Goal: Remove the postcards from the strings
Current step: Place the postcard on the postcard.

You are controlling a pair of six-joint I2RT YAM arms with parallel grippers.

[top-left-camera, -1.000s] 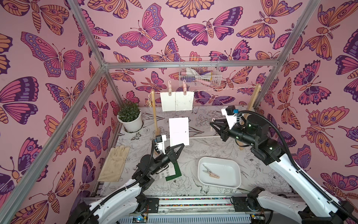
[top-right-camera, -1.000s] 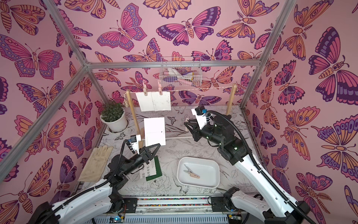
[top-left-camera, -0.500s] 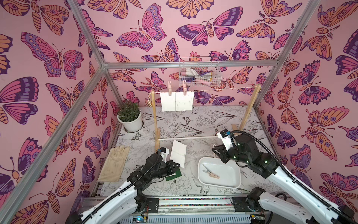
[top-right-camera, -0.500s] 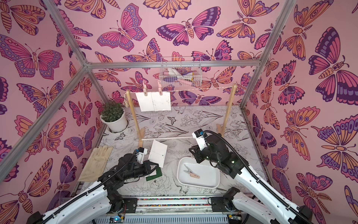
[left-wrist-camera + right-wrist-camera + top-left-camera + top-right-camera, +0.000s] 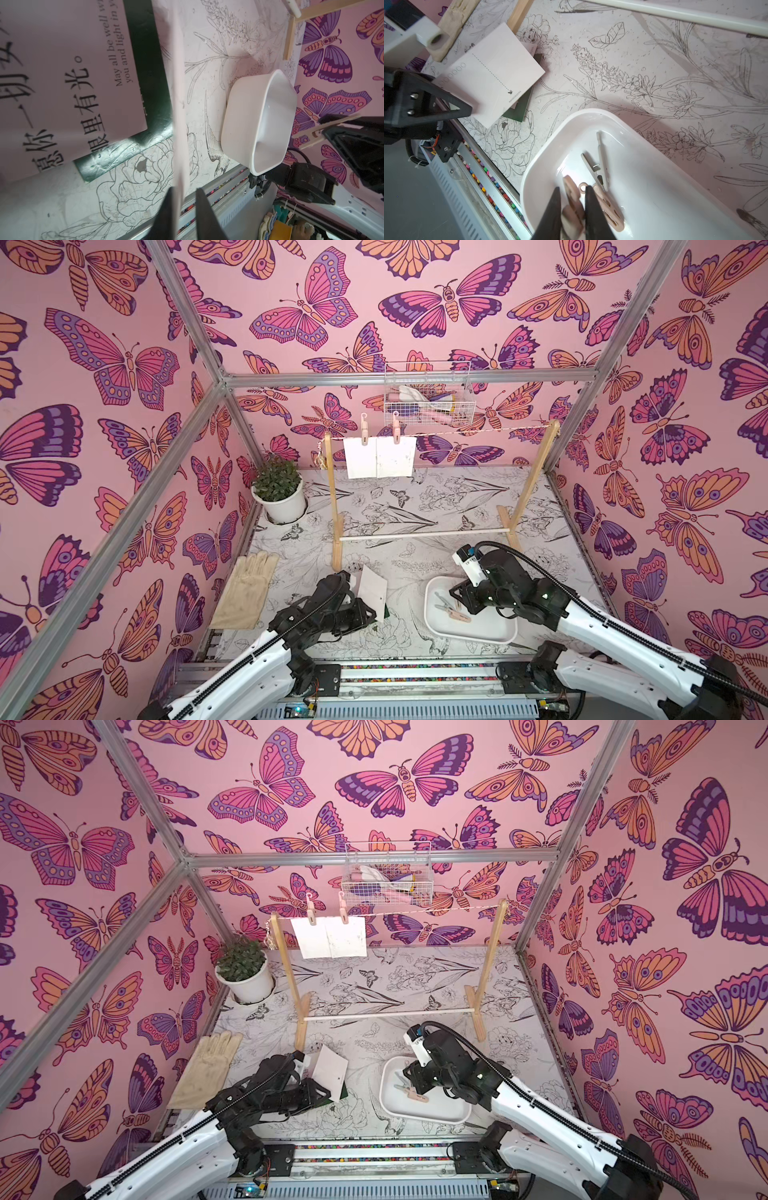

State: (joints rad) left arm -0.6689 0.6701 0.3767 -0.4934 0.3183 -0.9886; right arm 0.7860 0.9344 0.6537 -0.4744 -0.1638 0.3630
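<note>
Left tool just eased open, thin plain white postcard dropping free; right tool clamps a pink clothespin. Two white postcards left pegged.

plant: potted, back left corner
glove: flat by left wall
tray: white, front right, clothespins inside
basket: wire, on back rail
rack: wooden, behind tray

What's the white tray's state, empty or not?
Not empty: white tray holds a grey clothespin and a pink clothespin; right gripper pinches second pink clothespin.
</note>
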